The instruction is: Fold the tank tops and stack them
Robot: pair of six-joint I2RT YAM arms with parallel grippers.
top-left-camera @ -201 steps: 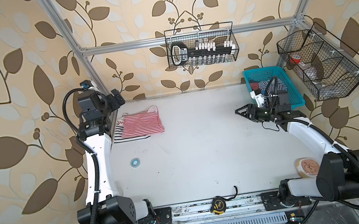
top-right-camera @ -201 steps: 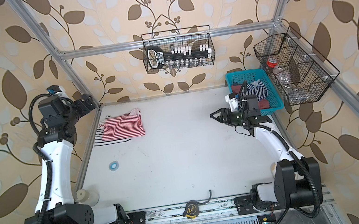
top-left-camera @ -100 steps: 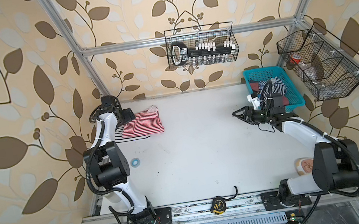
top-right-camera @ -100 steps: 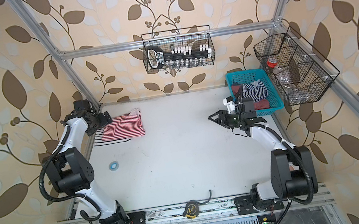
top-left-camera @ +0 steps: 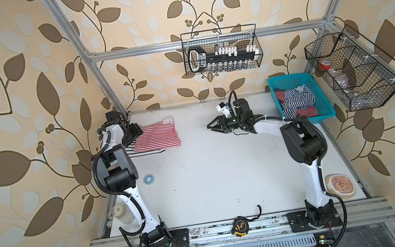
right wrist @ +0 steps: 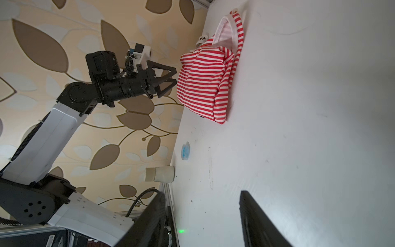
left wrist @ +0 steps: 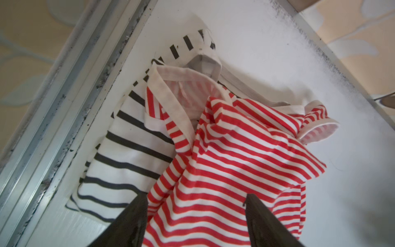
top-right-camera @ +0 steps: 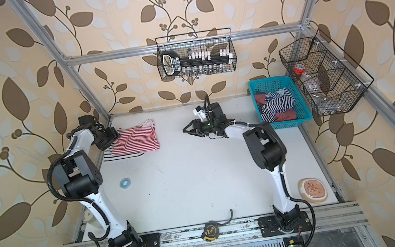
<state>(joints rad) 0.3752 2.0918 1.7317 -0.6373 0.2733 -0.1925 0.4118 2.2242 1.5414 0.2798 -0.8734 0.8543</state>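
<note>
The red-striped top [top-left-camera: 157,138] is stacked, folded, on the black-striped top [left wrist: 126,162], right at the left hand [top-left-camera: 139,133], whose jaws are spread at its edge. The navy-striped top [top-left-camera: 297,101] is left crumpled in the basket [top-left-camera: 323,117] behind the right hand [top-left-camera: 214,128], likewise spread and empty.

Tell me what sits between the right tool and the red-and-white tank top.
Nothing: only bare table separates right tool from red-and-white tank top, in both top views.
</note>
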